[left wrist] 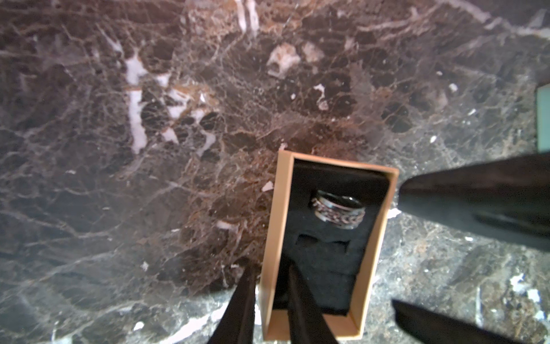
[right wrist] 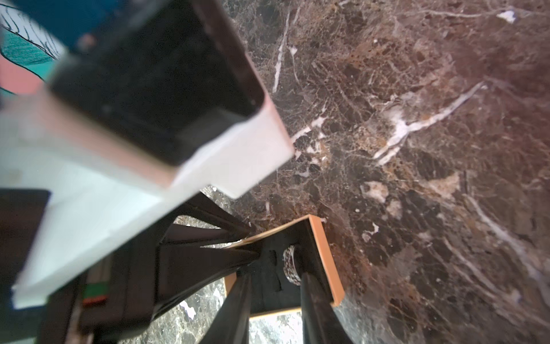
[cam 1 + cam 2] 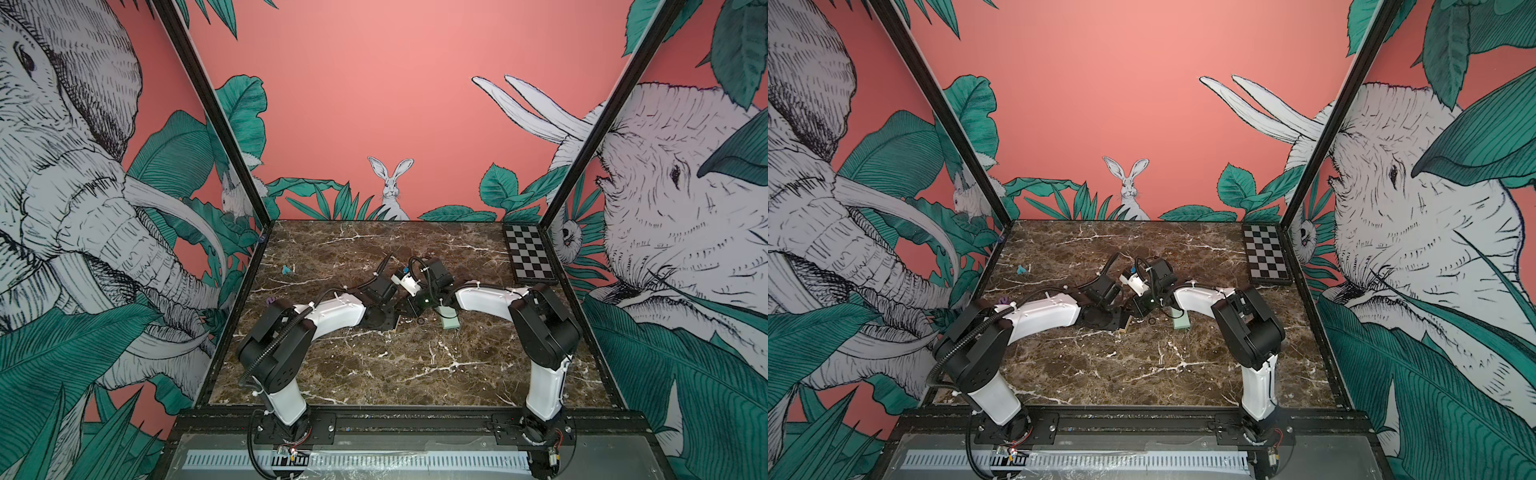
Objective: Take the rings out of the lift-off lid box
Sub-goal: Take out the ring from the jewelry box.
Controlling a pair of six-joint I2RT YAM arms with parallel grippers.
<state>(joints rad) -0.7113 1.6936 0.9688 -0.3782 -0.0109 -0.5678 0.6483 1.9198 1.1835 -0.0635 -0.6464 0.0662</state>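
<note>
My left fingers (image 1: 296, 283) are part open, astride the box (image 1: 272, 238) wall. The ring (image 2: 292, 265) sits in its black foam (image 1: 324, 268), right at the tips of my open right fingers (image 2: 311, 289), closest to one. The lid (image 3: 450, 323) lies on the desk (image 3: 374, 365) nearby.

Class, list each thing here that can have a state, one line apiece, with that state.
lid: off, lying on the table
box base: open, on the table
boxed ring: seated in its slot
second slot: empty
loose ring: out, on the table
left hand: part open, astride the box base's wall
right hand: open, astride the boxed ring
</note>
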